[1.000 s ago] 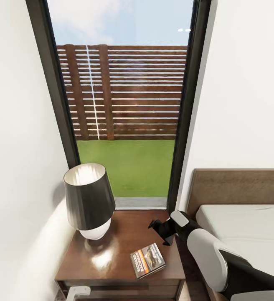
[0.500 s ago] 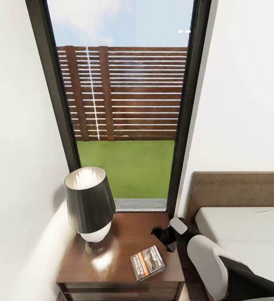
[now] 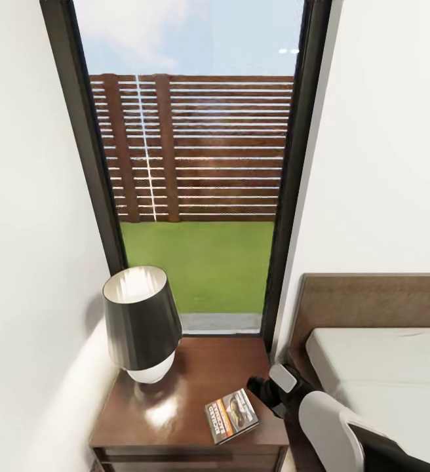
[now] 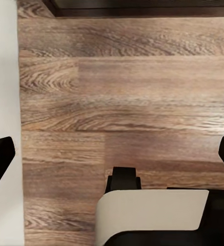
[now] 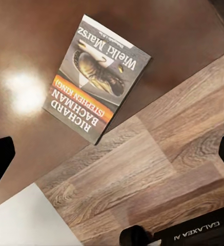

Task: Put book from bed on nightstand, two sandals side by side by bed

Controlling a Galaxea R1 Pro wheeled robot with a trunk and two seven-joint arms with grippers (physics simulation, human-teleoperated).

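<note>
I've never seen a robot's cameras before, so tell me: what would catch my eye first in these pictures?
Probably the tall dark-framed window in the middle, looking onto grass and a slatted wooden fence. Below it, a black-shaded lamp stands on a glossy brown nightstand, with a small paperback book lying flat near its front corner. The robot's right gripper hangs beside that corner, next to the pale bed.

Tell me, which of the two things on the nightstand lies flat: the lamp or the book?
The book, flat near the nightstand's front edge; the lamp stands upright behind it.
</note>
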